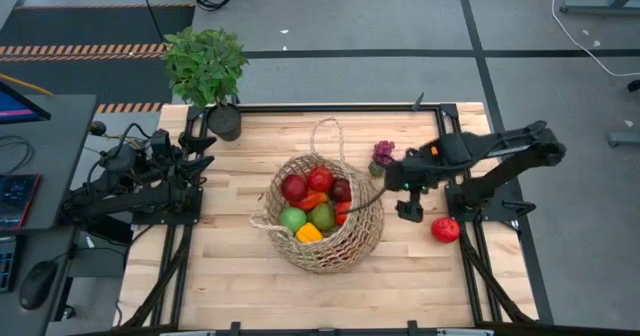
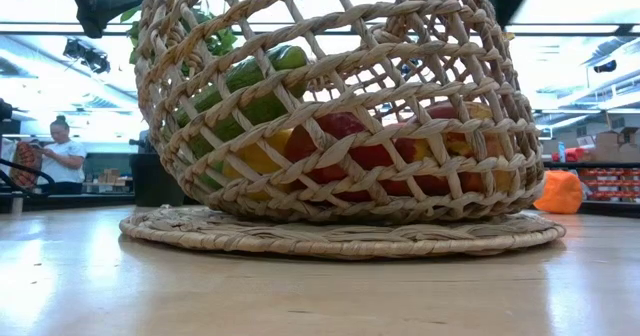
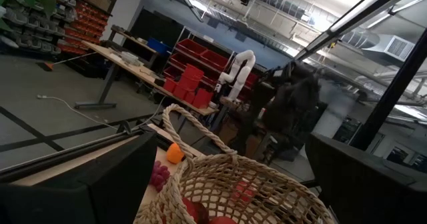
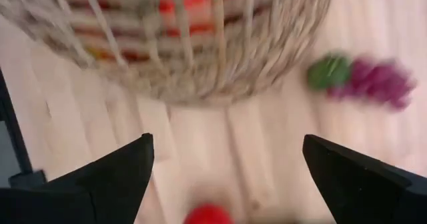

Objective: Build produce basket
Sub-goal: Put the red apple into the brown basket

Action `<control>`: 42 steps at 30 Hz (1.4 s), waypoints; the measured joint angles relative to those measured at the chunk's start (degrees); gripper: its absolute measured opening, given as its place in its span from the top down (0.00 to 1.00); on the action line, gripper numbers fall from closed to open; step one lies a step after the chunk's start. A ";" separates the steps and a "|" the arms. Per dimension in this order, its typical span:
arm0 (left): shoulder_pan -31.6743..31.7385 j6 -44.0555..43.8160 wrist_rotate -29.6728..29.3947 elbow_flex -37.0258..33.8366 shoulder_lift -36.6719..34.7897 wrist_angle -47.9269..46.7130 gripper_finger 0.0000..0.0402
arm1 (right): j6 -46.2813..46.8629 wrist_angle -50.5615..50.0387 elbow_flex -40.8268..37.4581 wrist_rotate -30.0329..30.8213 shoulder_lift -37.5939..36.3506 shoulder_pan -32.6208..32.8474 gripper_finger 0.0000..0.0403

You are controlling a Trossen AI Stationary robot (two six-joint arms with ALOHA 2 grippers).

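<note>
The tan wicker basket (image 1: 322,216) stands on its flat woven base (image 2: 340,234) in the middle of the table. It holds red apples, a green apple, a pear and yellow and red peppers; the low view also shows a cucumber (image 2: 250,81) inside. Purple grapes (image 1: 383,154) and a red fruit (image 1: 446,229) lie on the wood to the basket's right. An orange (image 2: 560,191) lies beyond them. My right gripper (image 1: 409,210) hangs open above the table between the basket and the red fruit (image 4: 208,215), fingers pointing steeply down. My left gripper (image 1: 200,156) waits open at the table's left edge.
A leafy potted plant (image 1: 207,71) stands at the table's far left corner, beside my left arm. One loop handle (image 1: 327,134) of the basket lies toward the far edge. Bare wood shows along the near edge (image 1: 320,296) and left of the basket.
</note>
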 joint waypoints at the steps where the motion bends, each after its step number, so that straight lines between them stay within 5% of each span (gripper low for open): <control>1: -0.01 0.00 0.01 0.00 0.00 0.00 0.03 | 2.17 1.25 -3.16 -0.46 -1.49 0.78 0.04; 13: 0.01 0.00 0.01 0.00 0.00 0.00 0.03 | 12.39 3.87 -27.68 -12.05 -10.37 8.83 0.04; 42: 0.00 0.00 0.00 0.00 0.00 0.00 0.03 | 19.87 15.77 -44.28 -14.50 -10.04 20.30 0.04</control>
